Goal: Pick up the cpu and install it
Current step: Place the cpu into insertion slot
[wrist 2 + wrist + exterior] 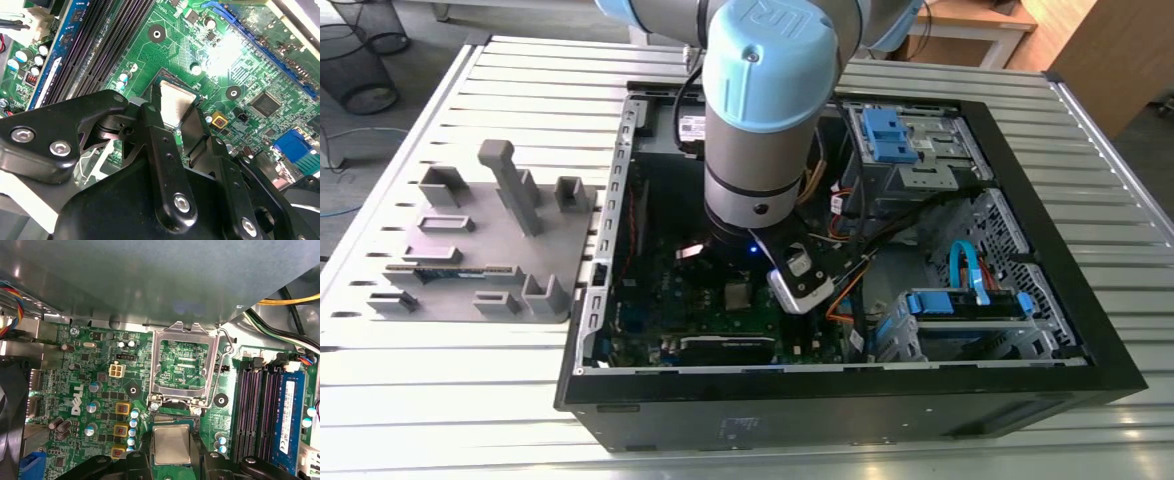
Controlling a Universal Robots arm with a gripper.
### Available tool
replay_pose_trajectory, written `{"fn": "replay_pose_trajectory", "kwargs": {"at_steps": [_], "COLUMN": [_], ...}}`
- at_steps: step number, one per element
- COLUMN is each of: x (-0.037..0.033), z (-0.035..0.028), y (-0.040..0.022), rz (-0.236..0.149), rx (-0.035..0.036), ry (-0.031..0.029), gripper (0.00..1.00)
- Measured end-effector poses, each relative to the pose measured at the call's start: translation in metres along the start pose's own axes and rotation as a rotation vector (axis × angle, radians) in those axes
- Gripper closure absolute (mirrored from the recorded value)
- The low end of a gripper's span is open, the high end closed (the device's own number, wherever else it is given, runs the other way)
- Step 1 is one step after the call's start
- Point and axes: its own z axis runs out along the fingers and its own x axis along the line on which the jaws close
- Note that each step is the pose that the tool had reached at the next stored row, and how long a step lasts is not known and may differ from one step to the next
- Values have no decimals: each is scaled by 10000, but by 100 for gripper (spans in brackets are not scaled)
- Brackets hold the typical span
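One cpu (171,445) noted, silver top up, over the socket area of the motherboard (90,380); in the second wrist view it is the pale square (175,100) showing between the black fingers. Whether it is fully seated or just above the socket cannot be told.

Gripper (171,437) clenched on the cpu: one finger (146,450) lies against one edge and the other against the opposite edge, with no gap visible on either side. The second wrist view shows the same grasp (172,112).

Socket frame (185,365) is hinged open and lies just beyond the cpu, with green board visible through its window. Its wire lever stands alongside.

Memory slots (260,405) run parallel beside the socket, near but apart from it, and appear as long dark rows in the second wrist view (105,45).

Arm (767,100) reaches down into the open case (1067,300), which occupies the centre and right of the exterior view. The case rests on a slatted table (454,400). A grey tray (480,240) sits on the table at the exterior view's left, just beside the case
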Motion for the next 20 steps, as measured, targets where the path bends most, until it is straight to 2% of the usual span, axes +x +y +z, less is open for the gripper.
{"fn": "replay_pose_trajectory", "kwargs": {"at_steps": [12,15,20], "x": [0,0,0], "z": [24,24,26], "y": [-2,-2,-2], "rz": [-14,-14,-14], "rx": [-1,1,-1], "ry": [0,2,0], "gripper": [56,62,62]}}
